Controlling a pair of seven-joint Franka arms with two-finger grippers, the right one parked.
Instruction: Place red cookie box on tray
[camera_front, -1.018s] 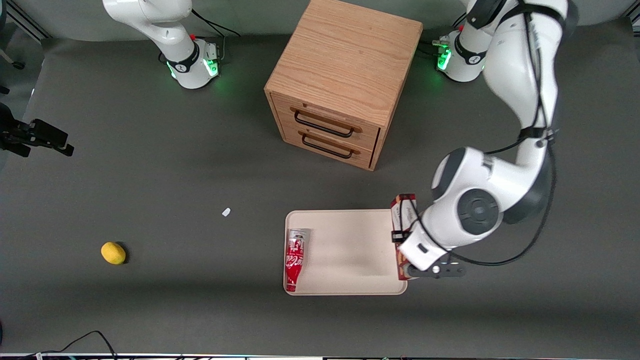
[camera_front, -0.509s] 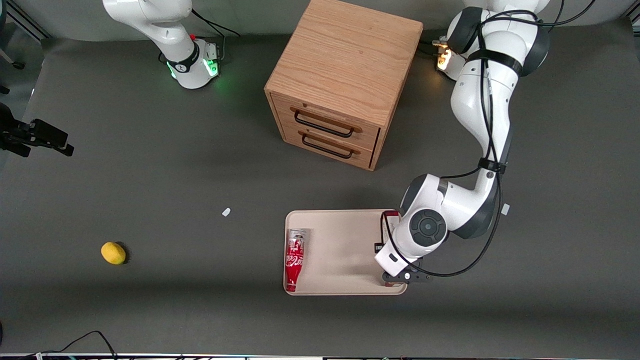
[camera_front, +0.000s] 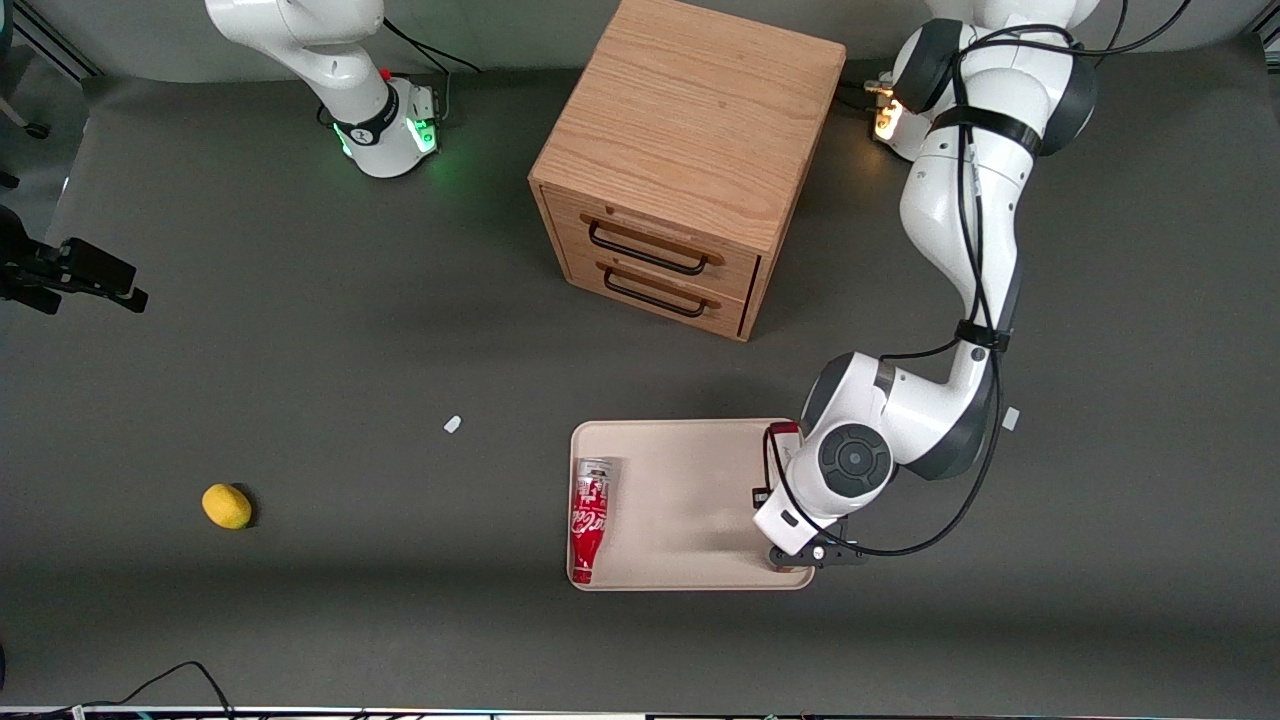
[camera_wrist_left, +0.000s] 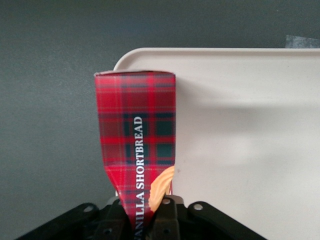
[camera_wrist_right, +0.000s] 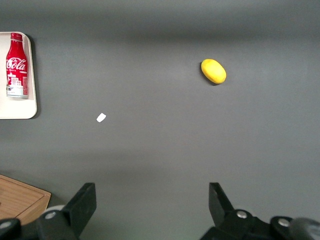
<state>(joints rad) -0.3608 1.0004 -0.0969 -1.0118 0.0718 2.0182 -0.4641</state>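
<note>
My left gripper (camera_wrist_left: 145, 220) is shut on the red cookie box (camera_wrist_left: 136, 130), a slim red tartan carton lettered "VANILLA SHORTBREAD". The box reaches along the edge of the pale beige tray (camera_wrist_left: 240, 150), its end close to a rounded corner. Whether it touches the tray I cannot tell. From the front, the arm's wrist covers nearly all of the box (camera_front: 785, 428); only a red sliver shows. There the gripper (camera_front: 785, 505) hangs over the tray (camera_front: 690, 500) at its edge toward the working arm's end of the table.
A red Coca-Cola bottle (camera_front: 590, 518) lies on the tray along its edge toward the parked arm. A wooden two-drawer cabinet (camera_front: 690, 160) stands farther from the front camera. A yellow lemon (camera_front: 227, 506) and a white scrap (camera_front: 452, 424) lie toward the parked arm's end.
Since a second ago the arm has come down and lowered the box over the tray's edge. Over the last half second it has hardly moved.
</note>
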